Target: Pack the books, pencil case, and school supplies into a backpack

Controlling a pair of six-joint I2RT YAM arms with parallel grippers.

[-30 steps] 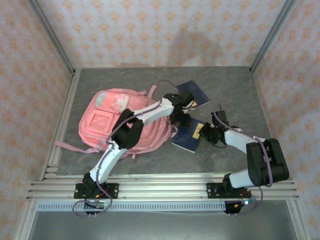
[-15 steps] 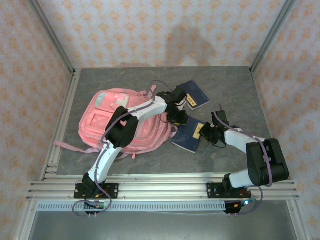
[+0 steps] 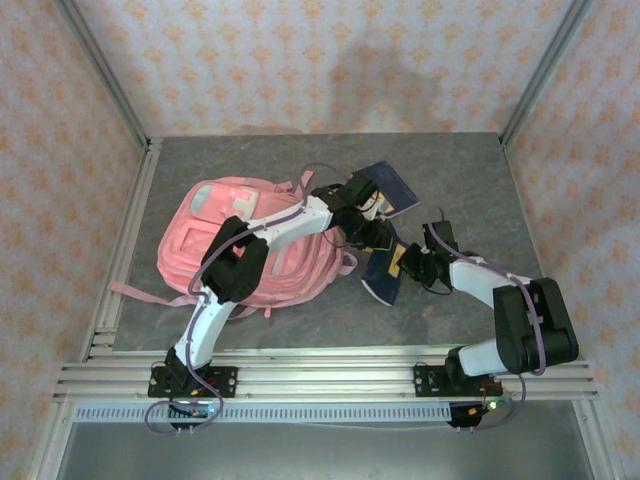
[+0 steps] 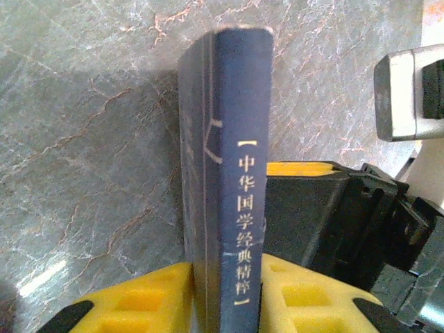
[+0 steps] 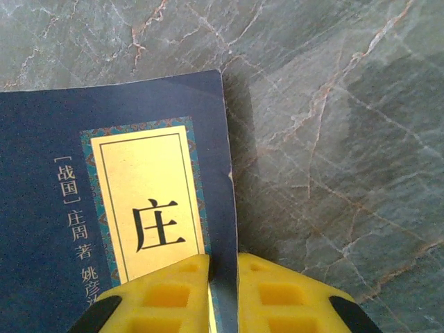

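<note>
The flat navy book with a yellow label (image 3: 381,274) is tilted up on one edge on the grey marbled table (image 3: 470,180), just off the right side of the large pink fabric backpack (image 3: 240,245). The left gripper (image 3: 371,237) reaches across the backpack's upper corner. In the wrist view its yellow fingers (image 4: 139,305) are closed against both faces of the book, with the gold-lettered spine (image 4: 239,208) rising between them. The right gripper (image 3: 411,264) is on the side away from the backpack. Its yellow fingers (image 5: 277,295) pinch the book's long edge beside the label. A second flat navy book (image 3: 388,186) lies on the table behind the left gripper, near the backpack's far right corner.
</note>
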